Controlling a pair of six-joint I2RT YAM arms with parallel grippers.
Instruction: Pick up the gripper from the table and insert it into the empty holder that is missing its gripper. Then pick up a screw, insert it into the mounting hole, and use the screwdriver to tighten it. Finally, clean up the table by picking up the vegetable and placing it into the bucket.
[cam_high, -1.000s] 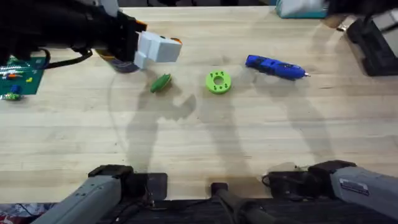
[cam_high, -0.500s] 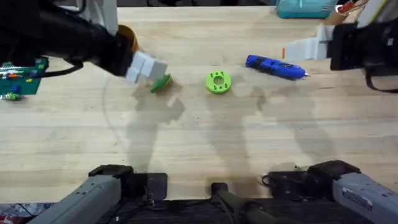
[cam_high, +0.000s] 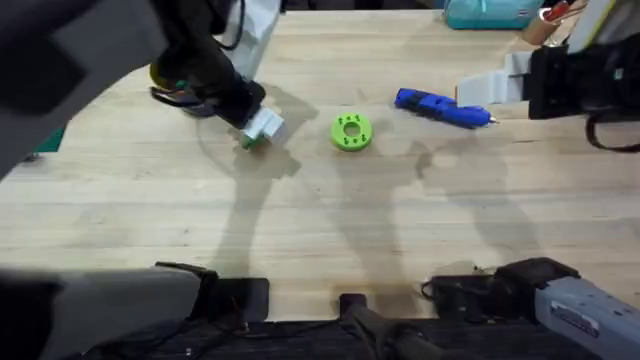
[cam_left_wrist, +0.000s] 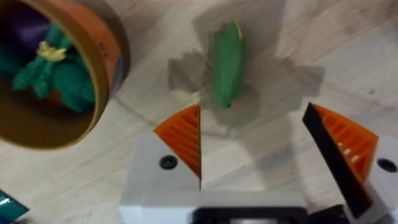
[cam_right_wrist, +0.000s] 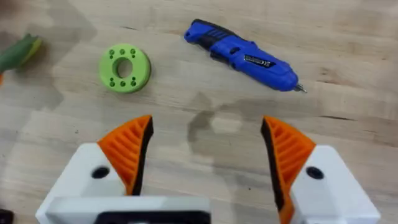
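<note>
The dark-green leaf-shaped vegetable (cam_left_wrist: 226, 62) lies flat on the wood beside the orange bucket (cam_left_wrist: 102, 46), which holds toy vegetables. My left gripper (cam_left_wrist: 261, 143) hangs open just above the vegetable, its orange pads (cam_left_wrist: 183, 134) short of it and not touching. From overhead, the left gripper (cam_high: 258, 130) covers most of the vegetable (cam_high: 244, 142), and the arm hides much of the bucket (cam_high: 158, 76). The blue screwdriver (cam_high: 442, 108) lies right of centre. My right gripper (cam_high: 480, 88) hovers open above and short of the screwdriver (cam_right_wrist: 245, 56). The loose gripper, holder and screw are out of view.
A lime-green round disc with holes (cam_high: 350, 131) sits between the vegetable and the screwdriver. A teal box (cam_high: 485, 12) stands at the table's far edge. Bare wood stretches across the near half of the table (cam_high: 330, 230).
My left arm has swung from beside the bucket down and right over the vegetable. The right gripper came in from the far right, then held still short of the screwdriver.
</note>
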